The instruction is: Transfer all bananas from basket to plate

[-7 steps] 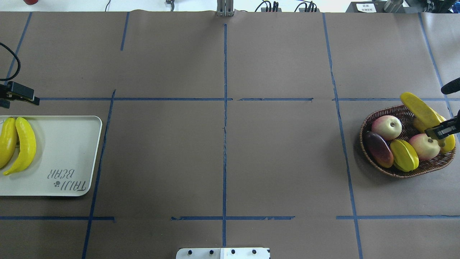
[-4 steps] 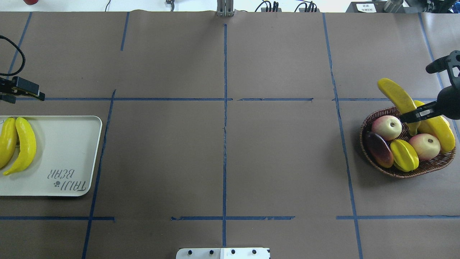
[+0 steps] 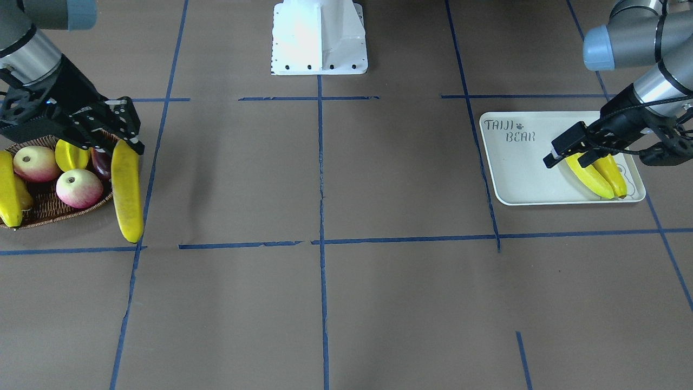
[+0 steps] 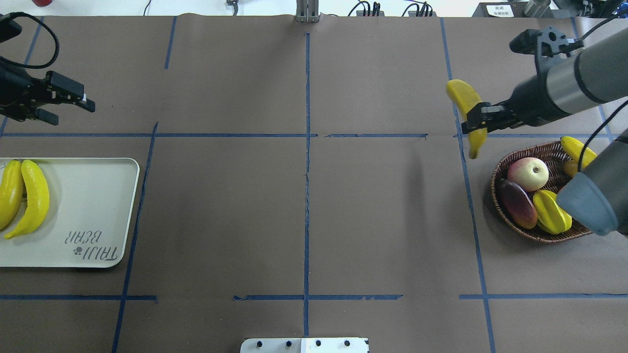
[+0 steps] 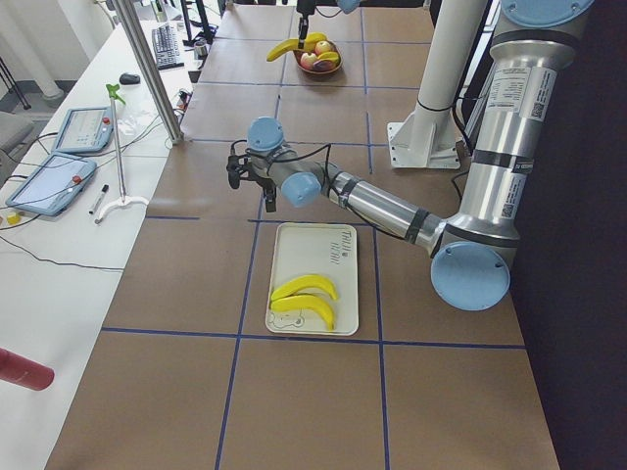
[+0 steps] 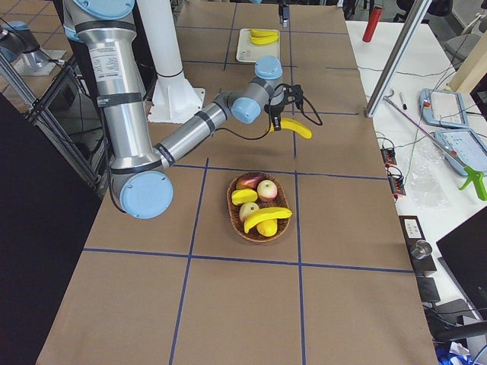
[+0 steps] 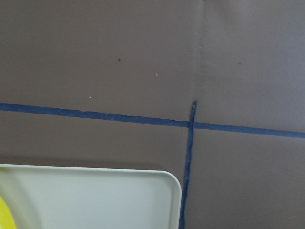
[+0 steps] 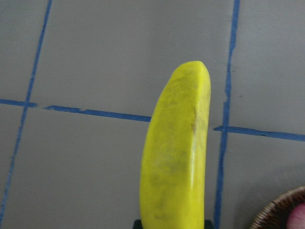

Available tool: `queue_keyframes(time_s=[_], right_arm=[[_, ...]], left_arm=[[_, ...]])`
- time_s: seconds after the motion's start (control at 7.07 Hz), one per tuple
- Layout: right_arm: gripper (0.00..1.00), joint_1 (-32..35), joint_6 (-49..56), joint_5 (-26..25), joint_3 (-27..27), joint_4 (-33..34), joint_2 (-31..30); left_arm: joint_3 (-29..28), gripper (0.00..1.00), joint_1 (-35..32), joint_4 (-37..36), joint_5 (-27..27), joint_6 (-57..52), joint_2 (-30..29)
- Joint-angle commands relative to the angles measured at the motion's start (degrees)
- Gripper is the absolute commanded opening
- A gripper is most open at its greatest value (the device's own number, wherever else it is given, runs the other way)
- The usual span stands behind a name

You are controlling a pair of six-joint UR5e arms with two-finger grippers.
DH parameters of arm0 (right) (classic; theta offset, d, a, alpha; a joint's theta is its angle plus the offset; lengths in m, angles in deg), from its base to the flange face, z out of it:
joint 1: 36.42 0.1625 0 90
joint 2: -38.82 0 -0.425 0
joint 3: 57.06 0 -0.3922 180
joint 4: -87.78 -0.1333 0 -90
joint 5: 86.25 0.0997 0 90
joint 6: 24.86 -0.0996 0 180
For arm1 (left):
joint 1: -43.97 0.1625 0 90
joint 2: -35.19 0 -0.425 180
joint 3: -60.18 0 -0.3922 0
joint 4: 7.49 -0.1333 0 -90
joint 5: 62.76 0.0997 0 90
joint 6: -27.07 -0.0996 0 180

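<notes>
Table, front view: brown paper (image 3: 406, 179) marked off with blue tape (image 3: 319, 162) is spread under everything; the white robot base (image 3: 319, 38) is bolted at the top edge.
Right gripper, front view: the right gripper (image 3: 123, 140) is clamped on one end of the held banana (image 3: 128, 195), which hangs across the basket's near edge.
Basket, front view: the basket (image 3: 54, 215) is left with one remaining banana (image 3: 7, 189), two apples (image 3: 78, 188), a starfruit (image 3: 70, 155) and a dark fruit (image 3: 100, 162).
Plate, front view: two plated bananas (image 3: 595, 176) are laid side by side at one end of the plate (image 3: 514, 168).
Change, overhead view: a second ago the held banana (image 4: 461, 98) was already in the air above the basket. It has since been lifted higher and carried clear of the rim, and is now over bare paper just beside the basket.
Left gripper, overhead view: the left gripper (image 4: 68, 105) has been drawn away from the plate's far edge. Its jaws are apart and nothing is held.
Left side view: both plated bananas are seen resting flat, with most of the plate bare.
Right side view: the held banana is seen in the air, apart from the basket.
Left wrist view: only a plate corner, the edge of a plated banana and tape are shown; no fingers are in frame.
Right wrist view: the banana fills the centre over bare paper, with the basket rim cut off at the lower right.
Meaning: the third pick is judged done and the carry begun. The plate lies well apart at the table's other end, so a long traverse or a hand-over is expected. One banana is left to fetch afterwards.
</notes>
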Motion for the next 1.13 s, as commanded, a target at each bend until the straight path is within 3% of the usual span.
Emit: queue_keyframes(time_s=[0.0, 0.28, 0.71, 0.99], right_arm=[[0.01, -3.77, -8.07, -0.14, -3.71, -0.17, 9.29], [0.01, -5.8, -14.94, -0.93, -4.61, -0.78, 14.24], [0.0, -13.34, -29.78, -11.09, -11.1, -23.14, 14.43], [0.0, -18.97, -34.63, -19.45, -11.29, -28.02, 14.61]], left_arm=[[0.23, 1.0, 1.32, 0.11, -0.15, 9.06, -4.57], [0.05, 1.0, 5.72, 0.2, -0.06, 16.79, -9.57], [0.05, 1.0, 6.95, 0.2, -0.06, 24.97, -13.45], [-1.17, 1.0, 9.67, 0.2, 0.2, 36.03, -18.54]])
